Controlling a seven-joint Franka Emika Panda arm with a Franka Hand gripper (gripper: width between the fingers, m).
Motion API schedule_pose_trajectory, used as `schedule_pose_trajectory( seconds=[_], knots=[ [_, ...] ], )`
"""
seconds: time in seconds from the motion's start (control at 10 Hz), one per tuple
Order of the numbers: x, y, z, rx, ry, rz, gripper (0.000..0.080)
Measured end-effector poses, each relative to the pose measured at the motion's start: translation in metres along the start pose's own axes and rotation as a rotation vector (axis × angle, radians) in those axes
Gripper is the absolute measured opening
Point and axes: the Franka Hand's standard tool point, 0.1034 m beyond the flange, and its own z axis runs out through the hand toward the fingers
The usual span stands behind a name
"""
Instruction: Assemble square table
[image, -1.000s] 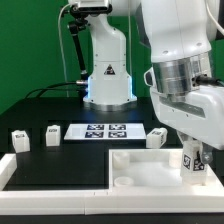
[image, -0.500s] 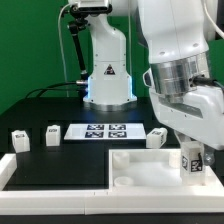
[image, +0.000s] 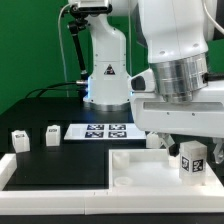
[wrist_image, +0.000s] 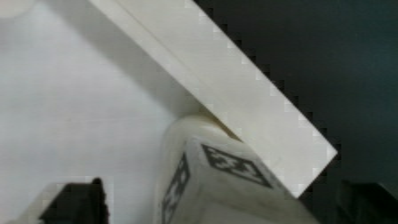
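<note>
The white square tabletop (image: 138, 166) lies at the front on the exterior view's right. One tagged white leg (image: 192, 159) stands upright in its right near corner. My gripper (image: 190, 143) hangs just above that leg, open. In the wrist view the leg (wrist_image: 217, 170) sits between the two dark fingertips (wrist_image: 73, 202) with a gap on each side, beside the tabletop's raised edge (wrist_image: 214, 80). Two loose legs (image: 18, 140) (image: 52, 134) stand on the black mat at the exterior view's left. A third leg (image: 155, 141) is partly hidden behind my hand.
The marker board (image: 104, 130) lies flat at mid-table. A white border rail (image: 50, 172) runs along the front left. The arm's base (image: 107, 78) stands at the back, with cables behind it.
The jaws have gone from shut on the leg to open. The leg stays standing in the corner. My hand has stayed at the same height.
</note>
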Motion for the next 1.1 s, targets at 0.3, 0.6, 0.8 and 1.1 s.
schedule_pose_trajectory(
  seconds=[0.3, 0.6, 0.8, 1.1],
  knots=[
    [-0.0013, -0.0015, -0.0041, -0.052, 0.015, -0.543, 0.0649],
    [0.0014, 0.0048, -0.0007, -0.051, 0.003, -0.602, 0.0547],
    [0.0008, 0.0047, -0.0002, -0.05, 0.003, -0.534, 0.0369],
    [0.0004, 0.0038, -0.0003, -0.048, 0.009, -0.352, 0.029]
  ],
)
